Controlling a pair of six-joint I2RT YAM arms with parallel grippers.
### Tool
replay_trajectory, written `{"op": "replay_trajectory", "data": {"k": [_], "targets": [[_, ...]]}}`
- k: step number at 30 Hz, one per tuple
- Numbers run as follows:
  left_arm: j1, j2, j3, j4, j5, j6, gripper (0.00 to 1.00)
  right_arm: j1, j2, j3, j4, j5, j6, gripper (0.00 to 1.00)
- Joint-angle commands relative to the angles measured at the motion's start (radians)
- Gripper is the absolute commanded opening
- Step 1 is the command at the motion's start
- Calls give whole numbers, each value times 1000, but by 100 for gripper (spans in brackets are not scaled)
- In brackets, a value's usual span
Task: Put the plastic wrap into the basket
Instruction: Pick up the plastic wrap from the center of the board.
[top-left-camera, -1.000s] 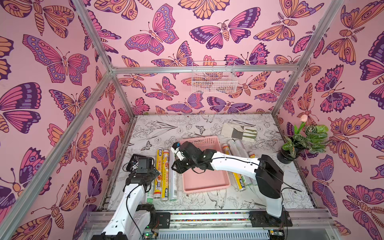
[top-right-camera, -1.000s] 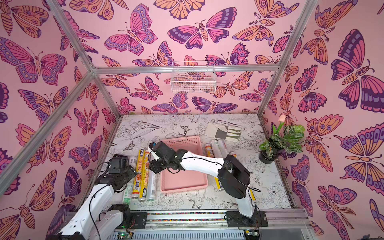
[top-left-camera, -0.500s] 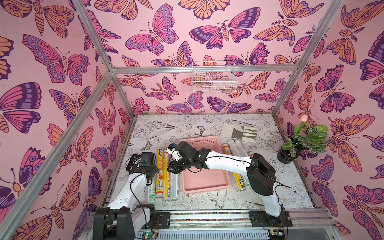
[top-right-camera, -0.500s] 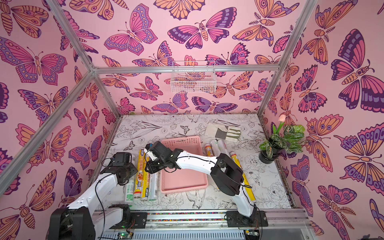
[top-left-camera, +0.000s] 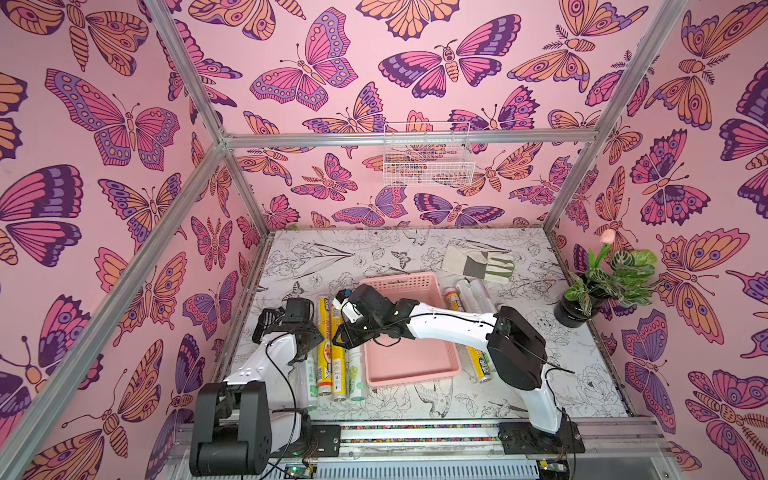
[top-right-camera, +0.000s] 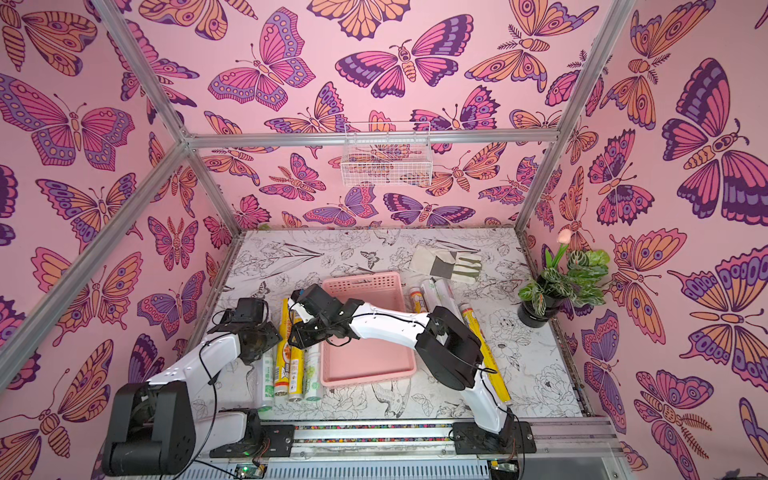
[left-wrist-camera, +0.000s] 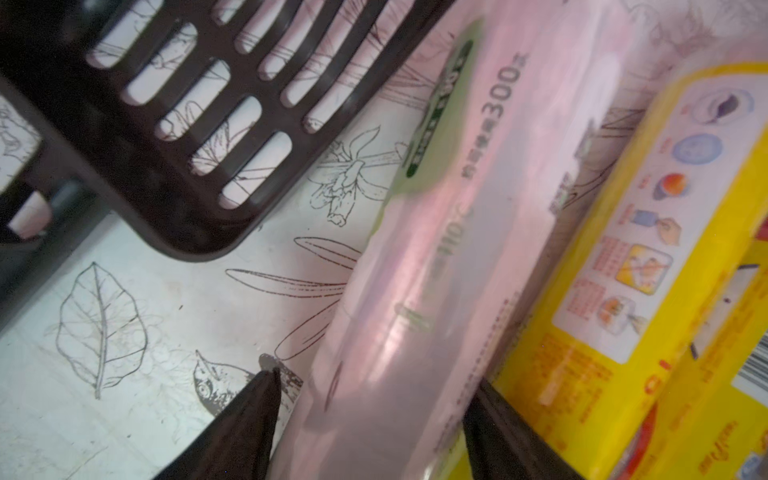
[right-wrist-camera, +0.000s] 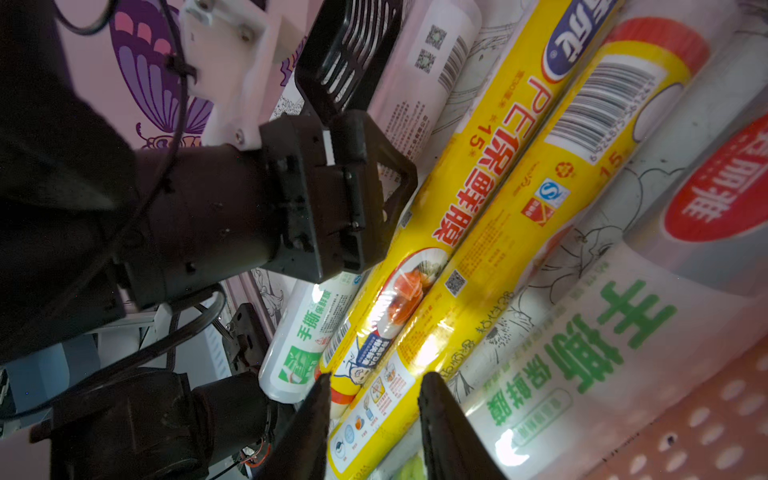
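Rolls of plastic wrap (top-left-camera: 328, 370) lie on table (top-left-camera: 590, 374), flanking pink basket (top-left-camera: 415, 361) along its long sides: four toward left edge, four toward right. Basket floor shows plain pink. Jaws visible in wrist views only. Left gripper (left-wrist-camera: 374, 378) spread astride clear roll (left-wrist-camera: 415, 291), black slotted scoop (left-wrist-camera: 166, 124) nearby. Right gripper (right-wrist-camera: 374, 376) open over yellow roll (right-wrist-camera: 498, 232).

Shallow pink lattice-sided basket (top-left-camera: 415, 361) sits flat at lower centre. Four long rolls (top-left-camera: 326, 365), yellow and white-green, lie parallel just left of it; several more, partly hidden, lie just right.
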Motion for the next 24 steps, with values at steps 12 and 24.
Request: {"op": "replay_trajectory", "data": {"k": [12, 24], "targets": [[-18, -1, -3, -22, 32, 51, 58, -23, -53, -23, -16, 109, 17, 40], [-84, -214, 7, -22, 14, 147, 32, -62, -214, -162, -47, 322, 36, 41]]}}
